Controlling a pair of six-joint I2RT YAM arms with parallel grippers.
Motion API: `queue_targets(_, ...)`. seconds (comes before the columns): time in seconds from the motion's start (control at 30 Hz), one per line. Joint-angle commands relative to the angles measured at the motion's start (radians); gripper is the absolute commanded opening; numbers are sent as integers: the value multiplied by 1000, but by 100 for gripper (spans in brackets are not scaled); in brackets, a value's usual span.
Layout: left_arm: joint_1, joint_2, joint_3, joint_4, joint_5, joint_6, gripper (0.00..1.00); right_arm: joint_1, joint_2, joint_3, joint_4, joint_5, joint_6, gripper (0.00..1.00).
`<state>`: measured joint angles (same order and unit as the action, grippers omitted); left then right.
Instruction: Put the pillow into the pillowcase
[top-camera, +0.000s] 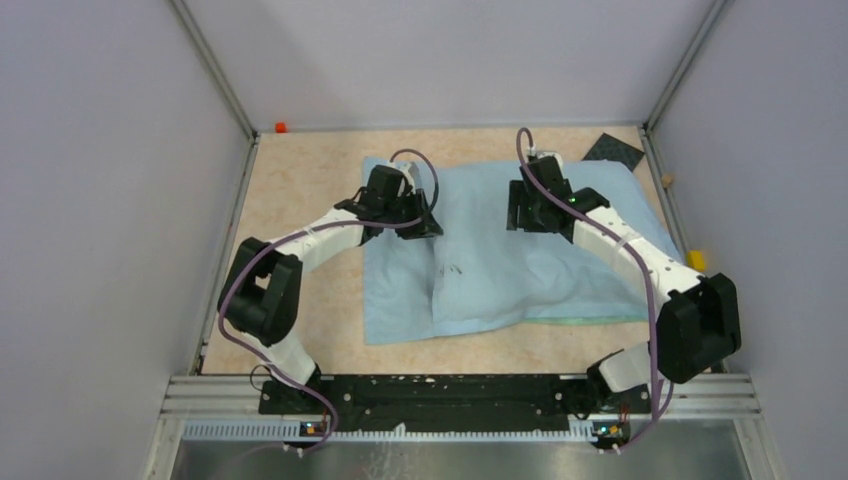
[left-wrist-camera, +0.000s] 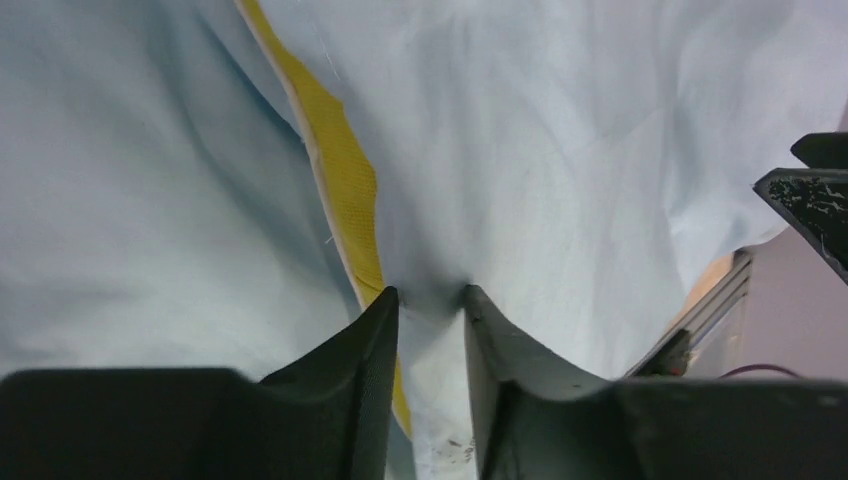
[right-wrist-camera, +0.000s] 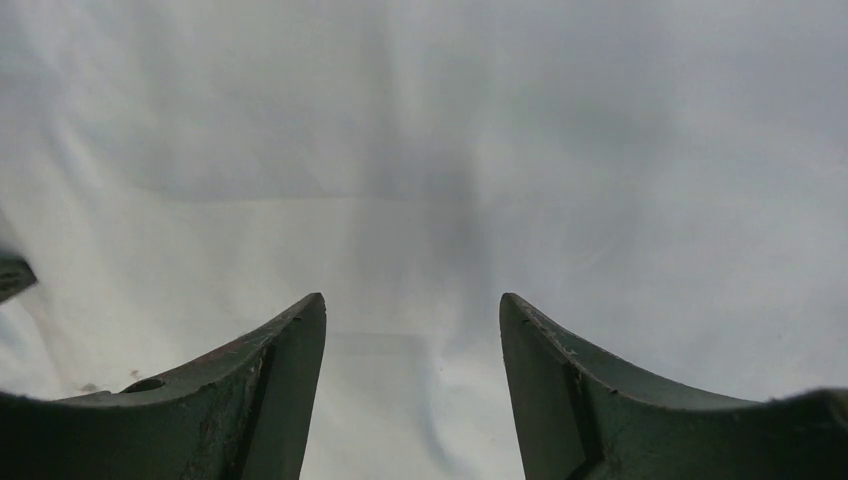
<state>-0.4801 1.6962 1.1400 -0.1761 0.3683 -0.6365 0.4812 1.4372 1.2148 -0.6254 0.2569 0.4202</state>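
Mid-table: pillowcase (top-camera: 500, 270) spread, bulged by pillow (left-wrist-camera: 345, 170), yellow band exposed at left. Blue fold about to be pinched beside band by left gripper (left-wrist-camera: 430, 296), fingers narrow. Fabric overhung by right gripper (right-wrist-camera: 412, 305), fingers wide, nothing held. Black pad (top-camera: 614, 152) far right; yellow block (top-camera: 695, 260) right edge.

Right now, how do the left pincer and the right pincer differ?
The left pincer is nearly shut, closing on a fold of the blue pillowcase; the right pincer stands open, gripping nothing. The yellow band of the pillow shows beside the left pincer; only plain cloth lies under the right pincer. Both face the pillowcase.
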Motion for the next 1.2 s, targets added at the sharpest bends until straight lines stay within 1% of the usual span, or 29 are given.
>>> queue_targets(0.0, -6, -32, -40, 67, -23, -21, 23, 4, -61, -49, 64, 23, -10, 64)
queue_targets(0.03, -8, -40, -46, 67, -26, -17, 15, 4, -62, -58, 66, 30, -13, 63)
queue_targets(0.07, -7, -48, -51, 64, -36, -14, 6, 4, -62, -67, 68, 37, -15, 63)
queue_targets(0.1, -7, -51, -49, 56, -43, -7, 0, 3, -62, -72, 70, 48, -18, 63)
queue_targets(0.17, -6, -57, -38, 20, -82, 4, 0, 1, -65, -79, 70, 68, -21, 63)
queue_targets(0.27, 22, -79, -10, -95, -221, 7, 0, -4, -70, -77, 68, 70, -22, 63)
queue_targets(0.37, 137, -129, -49, -157, -263, 16, 0, -4, -80, -85, 69, 70, -24, 63)
queue_targets(0.4, 204, -144, -78, -158, -251, 20, 0, -5, -81, -90, 70, 74, -25, 64)
queue_targets(0.47, 265, -159, -123, -139, -201, 41, 0, -6, -78, -107, 81, 71, -24, 64)
queue_targets(0.67, 271, -146, -128, -155, -212, 61, 0, -10, -79, -129, 91, 61, -15, 64)
queue_targets(0.73, 270, -155, -124, -147, -149, 69, 0, -11, -92, -128, 82, 74, -22, 64)
queue_targets(0.8, 260, -184, -124, -140, -119, 73, 0, -31, -104, -131, 68, 78, -21, 64)
queue_targets(0.83, 246, -205, -121, -144, -132, 81, 4, -52, -108, -137, 64, 67, -21, 64)
queue_targets(0.9, 216, -238, -106, -168, -147, 91, 16, -104, -114, -169, 79, 36, -23, 64)
queue_targets(0.93, 204, -254, -97, -181, -154, 96, 24, -133, -114, -192, 93, 21, -24, 64)
queue_targets(0.97, 188, -269, -88, -197, -167, 102, 28, -157, -111, -214, 108, 2, -23, 64)
queue_targets(1.07, 136, -319, -75, -212, -188, 114, 32, -223, -95, -297, 202, -94, -5, 64)
queue_targets(1.17, 43, -327, -94, -185, -176, 106, 44, -230, -29, -327, 239, -151, 27, 64)
